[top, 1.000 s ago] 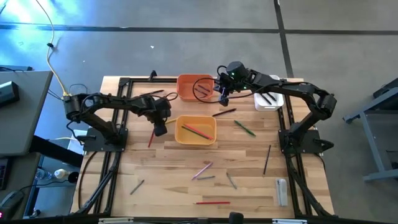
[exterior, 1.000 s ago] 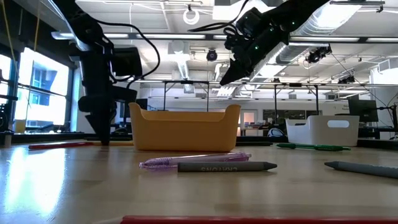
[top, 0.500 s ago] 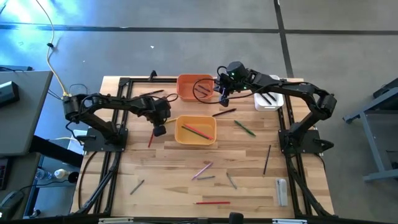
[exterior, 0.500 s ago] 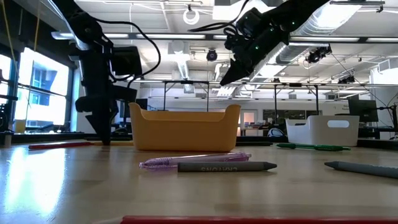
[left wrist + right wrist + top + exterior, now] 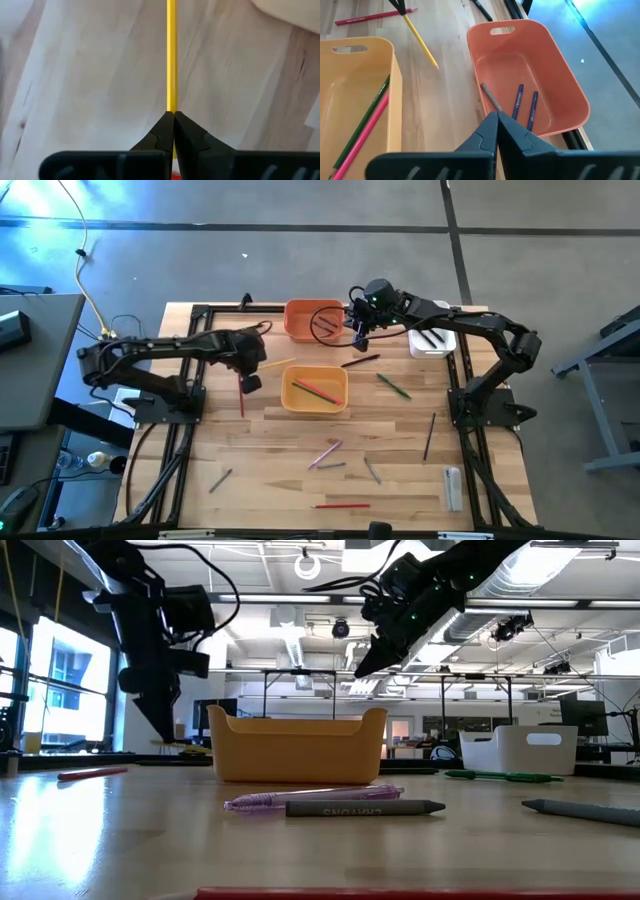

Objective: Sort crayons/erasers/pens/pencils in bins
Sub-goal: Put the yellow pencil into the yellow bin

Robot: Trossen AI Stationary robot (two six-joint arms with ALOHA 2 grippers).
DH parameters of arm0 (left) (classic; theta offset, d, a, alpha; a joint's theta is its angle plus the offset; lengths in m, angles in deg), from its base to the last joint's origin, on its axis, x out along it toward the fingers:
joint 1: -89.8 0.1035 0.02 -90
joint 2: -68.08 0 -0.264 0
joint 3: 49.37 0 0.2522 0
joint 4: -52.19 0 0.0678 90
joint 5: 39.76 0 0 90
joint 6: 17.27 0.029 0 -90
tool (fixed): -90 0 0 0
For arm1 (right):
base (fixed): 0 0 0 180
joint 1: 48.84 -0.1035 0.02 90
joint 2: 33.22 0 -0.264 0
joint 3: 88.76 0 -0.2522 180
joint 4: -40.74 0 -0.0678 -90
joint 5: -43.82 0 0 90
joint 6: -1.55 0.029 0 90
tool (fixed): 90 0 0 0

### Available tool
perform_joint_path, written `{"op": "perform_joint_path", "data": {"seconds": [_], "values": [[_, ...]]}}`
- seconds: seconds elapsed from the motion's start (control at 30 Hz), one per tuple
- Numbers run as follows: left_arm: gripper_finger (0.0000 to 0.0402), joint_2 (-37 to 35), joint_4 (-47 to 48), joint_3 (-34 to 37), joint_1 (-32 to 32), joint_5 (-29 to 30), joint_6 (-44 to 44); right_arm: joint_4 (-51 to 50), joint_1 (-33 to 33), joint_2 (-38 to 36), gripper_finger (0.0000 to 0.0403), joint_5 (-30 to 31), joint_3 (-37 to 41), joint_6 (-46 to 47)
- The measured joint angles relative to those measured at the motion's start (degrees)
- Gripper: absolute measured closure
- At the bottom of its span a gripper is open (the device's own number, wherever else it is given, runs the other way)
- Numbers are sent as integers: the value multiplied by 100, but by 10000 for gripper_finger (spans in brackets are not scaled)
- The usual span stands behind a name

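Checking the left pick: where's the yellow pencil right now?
High view: the yellow pencil lies left of centre, between the orange bin and yellow-orange bin, one end pinched in the shut left hand.

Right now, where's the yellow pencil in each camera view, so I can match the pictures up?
High view: yellow pencil is held above the table just left of the yellow-orange bin.
Low view: cannot make it out.
Left wrist view: centre, running straight ahead from the left gripper.
Right wrist view: upper left, beyond the bin's corner.
Shared landmark: the yellow-orange bin, also central in the low view.
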Motion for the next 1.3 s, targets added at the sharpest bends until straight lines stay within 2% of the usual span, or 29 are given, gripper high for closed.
{"op": "perform_joint_path", "data": {"seconds": [0.23,0.43,0.53,0.63,0.73,0.9,1.13,1.3], "values": [[401,-415,221,-8,74,-128,-44,-3,0,0,403,-7,0,15],[401,-427,167,46,23,-591,-65,-18,0,0,403,-107,0,18],[401,-425,-41,152,41,-542,-131,-29,0,0,403,-109,0,16],[400,-427,-427,142,252,-548,-35,7,0,0,403,-111,0,1],[400,-324,-580,-33,659,-982,112,7,0,0,403,-114,-1,-56],[379,262,-170,-538,1324,-1197,609,2,0,0,403,-218,-2,-145],[299,1722,173,-1442,1565,-1194,1110,-2,0,0,403,-269,-2,-376],[257,2373,189,-1919,1560,-694,1485,-50,0,0,403,-333,-2,-509]]}}
